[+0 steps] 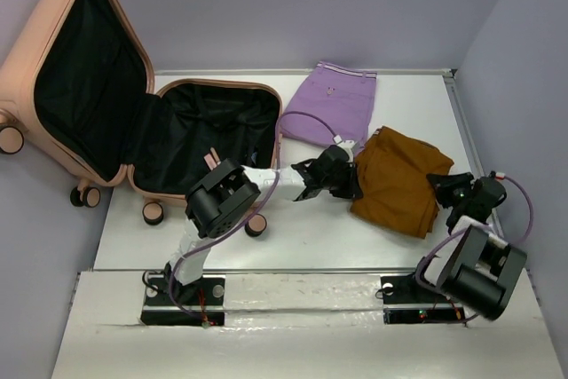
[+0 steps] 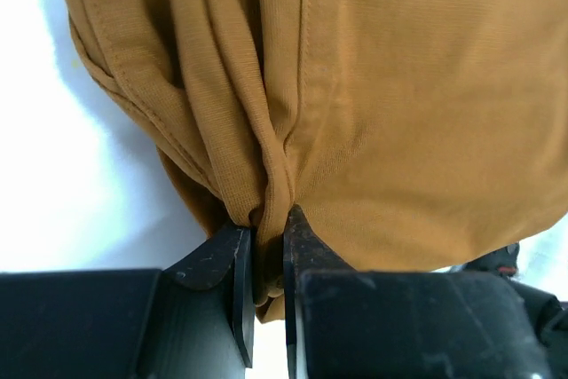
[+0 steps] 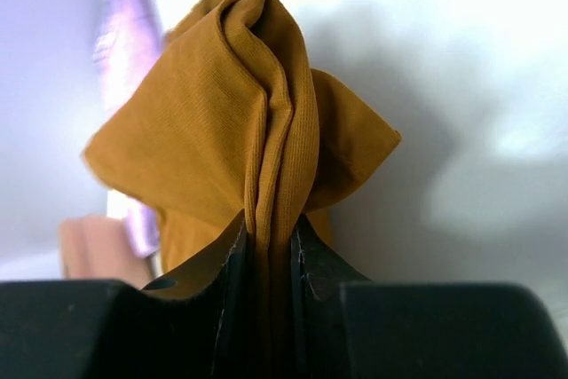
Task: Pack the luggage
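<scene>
Here, the left fingers [image 2: 226, 268] and the right fingers [image 3: 318, 265] each pinch a bunched fold at opposite ends of the mustard garment [image 1: 399, 175] on the desk [image 1: 293, 237], while the luggage [image 1: 19, 68] lies open at the desk's far left corner.

Open luggage [image 1: 89, 86] far left, lilac garment [image 1: 333, 99] at back, mustard garment [image 1: 399, 175] between left hand [image 1: 353, 181] and right hand [image 1: 443, 186].
</scene>
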Controlling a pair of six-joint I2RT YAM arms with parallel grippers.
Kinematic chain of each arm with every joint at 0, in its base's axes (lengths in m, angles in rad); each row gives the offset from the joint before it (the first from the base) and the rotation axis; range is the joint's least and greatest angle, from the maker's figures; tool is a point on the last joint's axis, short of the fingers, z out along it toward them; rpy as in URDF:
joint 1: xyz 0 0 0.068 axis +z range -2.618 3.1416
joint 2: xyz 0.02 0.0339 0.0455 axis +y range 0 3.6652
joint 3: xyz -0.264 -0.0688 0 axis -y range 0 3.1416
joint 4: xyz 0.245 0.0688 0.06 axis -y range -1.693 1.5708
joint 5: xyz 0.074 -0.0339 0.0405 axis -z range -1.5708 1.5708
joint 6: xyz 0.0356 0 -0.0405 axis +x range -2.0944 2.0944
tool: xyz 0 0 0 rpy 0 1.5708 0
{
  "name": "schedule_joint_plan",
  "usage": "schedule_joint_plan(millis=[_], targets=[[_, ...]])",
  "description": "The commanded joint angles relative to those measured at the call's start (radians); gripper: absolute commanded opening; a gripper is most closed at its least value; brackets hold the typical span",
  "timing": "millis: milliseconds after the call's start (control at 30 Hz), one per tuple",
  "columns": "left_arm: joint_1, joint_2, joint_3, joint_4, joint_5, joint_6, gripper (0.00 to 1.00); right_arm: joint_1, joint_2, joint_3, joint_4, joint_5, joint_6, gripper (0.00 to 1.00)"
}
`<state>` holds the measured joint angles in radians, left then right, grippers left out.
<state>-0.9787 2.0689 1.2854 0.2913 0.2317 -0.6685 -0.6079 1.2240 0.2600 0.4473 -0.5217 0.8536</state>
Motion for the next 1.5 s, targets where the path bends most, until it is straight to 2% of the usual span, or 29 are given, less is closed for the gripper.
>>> schedule_joint_plan(millis=[0,67,167,333,500,533,600,633,700,733,767,800,867,900,967,1000,1033,1100,1133,1167,1200,1233,1267,1333,1467], targets=[[-0.028,-0.177,0.081,-0.017,-0.026,0.063,0.06,0.027,-0.288,0.079,-0.14,-0.132,-0.014,0.07],[-0.026,-0.216,0.092,-0.03,-0.034,0.072,0.06,0.027,-0.415,0.119,-0.247,-0.118,-0.033,0.07],[-0.015,-0.254,0.091,-0.03,-0.04,0.064,0.06,0.036,-0.497,0.206,-0.337,-0.15,-0.042,0.07],[-0.003,-0.349,0.052,-0.026,-0.081,0.061,0.06,0.091,-0.526,0.333,-0.403,-0.195,-0.033,0.07],[0.086,-0.542,-0.026,-0.076,-0.117,0.076,0.06,0.32,-0.462,0.456,-0.383,-0.08,0.012,0.07],[0.109,-0.575,-0.041,-0.108,-0.123,0.082,0.06,0.441,-0.411,0.476,-0.357,-0.046,0.015,0.07],[0.193,-0.685,-0.095,-0.142,-0.135,0.092,0.06,0.57,-0.348,0.534,-0.319,0.061,0.022,0.07],[0.228,-0.722,-0.109,-0.19,-0.138,0.107,0.06,0.697,-0.268,0.56,-0.283,0.095,0.022,0.07],[0.314,-0.835,-0.148,-0.239,-0.137,0.122,0.06,0.822,-0.169,0.623,-0.248,0.187,0.012,0.07],[0.413,-0.867,-0.158,-0.26,-0.134,0.133,0.06,0.877,-0.112,0.701,-0.233,0.213,0.007,0.07],[0.467,-0.924,-0.165,-0.311,-0.135,0.159,0.06,0.964,0.007,0.746,-0.211,0.239,0.005,0.07],[0.579,-0.947,-0.164,-0.351,-0.132,0.171,0.06,1.002,0.067,0.836,-0.197,0.245,0.007,0.07],[0.696,-0.99,-0.163,-0.42,-0.073,0.211,0.06,1.083,0.184,0.934,-0.17,0.258,0.009,0.07],[0.792,-1.0,-0.163,-0.461,-0.069,0.224,0.06,1.102,0.295,1.026,-0.161,0.256,0.018,0.07],[0.883,-1.004,-0.161,-0.494,-0.045,0.244,0.06,1.14,0.398,1.113,-0.154,0.258,0.025,0.07],[0.928,-1.004,-0.169,-0.504,-0.04,0.254,0.06,1.171,0.499,1.158,-0.159,0.252,0.028,0.07],[1.012,-1.003,-0.193,-0.511,-0.043,0.253,0.06,1.183,0.55,1.25,-0.171,0.243,0.03,0.07],[1.083,-0.994,-0.221,-0.521,-0.043,0.251,0.06,1.217,0.696,1.34,-0.199,0.236,0.038,0.07],[1.115,-0.986,-0.234,-0.529,-0.051,0.248,0.1,1.217,0.745,1.382,-0.215,0.235,0.038,0.08],[1.176,-0.975,-0.263,-0.546,-0.054,0.245,0.24,1.228,0.791,1.468,-0.275,0.217,0.036,0.28],[1.201,-0.975,-0.283,-0.549,-0.046,0.245,0.44,1.228,0.836,1.513,-0.313,0.207,0.019,0.46],[1.224,-0.978,-0.299,-0.546,-0.043,0.248,0.78,1.228,0.908,1.557,-0.355,0.198,-0.002,0.65],[1.251,-0.996,-0.326,-0.544,-0.07,0.247,0.99,1.228,0.931,1.628,-0.446,0.204,-0.046,0.88],[1.256,-1.026,-0.334,-0.543,-0.11,0.241,0.99,1.228,0.951,1.671,-0.534,0.232,-0.092,0.96],[1.256,-1.066,-0.264,-0.558,-0.124,0.222,0.99,1.217,0.873,1.665,-0.608,0.305,-0.178,0.96]])
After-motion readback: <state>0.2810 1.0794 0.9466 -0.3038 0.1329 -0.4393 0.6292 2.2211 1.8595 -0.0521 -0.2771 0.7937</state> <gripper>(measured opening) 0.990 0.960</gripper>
